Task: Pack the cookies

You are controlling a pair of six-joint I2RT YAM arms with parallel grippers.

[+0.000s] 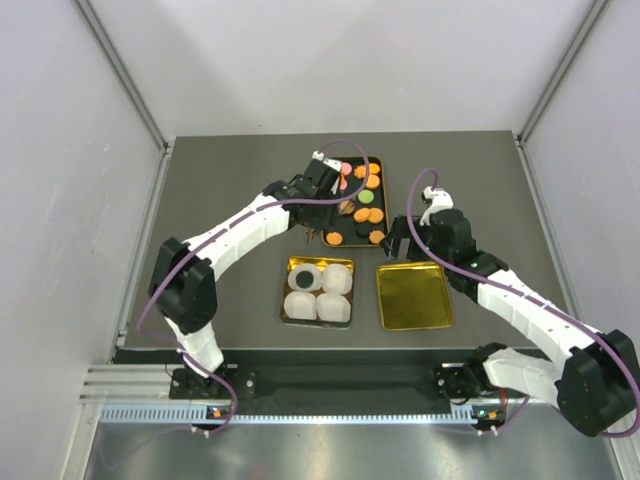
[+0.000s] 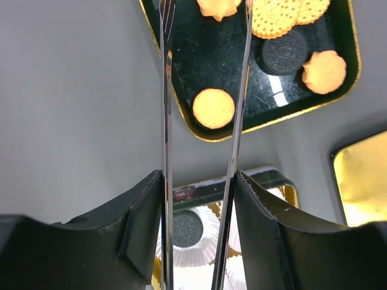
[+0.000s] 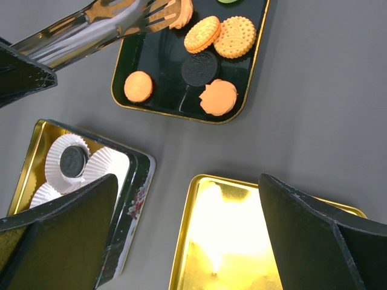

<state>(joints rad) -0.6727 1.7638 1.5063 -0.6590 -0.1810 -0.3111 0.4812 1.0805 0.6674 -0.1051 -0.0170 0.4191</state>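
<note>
Plainly, the left jaws were clamped on a pair of metal tongs (image 3: pixel 91 33), whose tips reached over the black tray (image 3: pixel 163 72). Most of the cookies (image 3: pixel 219 35) lay loose there: orange rounds, a scalloped one and a dark sandwich one. Another dark cookie (image 3: pixel 73 161) already sat in a paper cup (image 3: pixel 55 151) inside the gold tin (image 3: pixel 136 181) just beside the tray, and the other cups looked unfilled. The right jaws hung wide open, holding nothing, above the edge of the gold lid (image 3: pixel 242 241) on the grey surface (image 3: pixel 314 109). Whether the tips had an orange cookie pinched, I could not tell. The likely trouble was a weak pinch. The blades were thin and smooth, so a cookie could twist out and drop on the carry across to the tin. Squeezing harder could crack it instead. A low pass might also snag a cup and drag it out of place.
</note>
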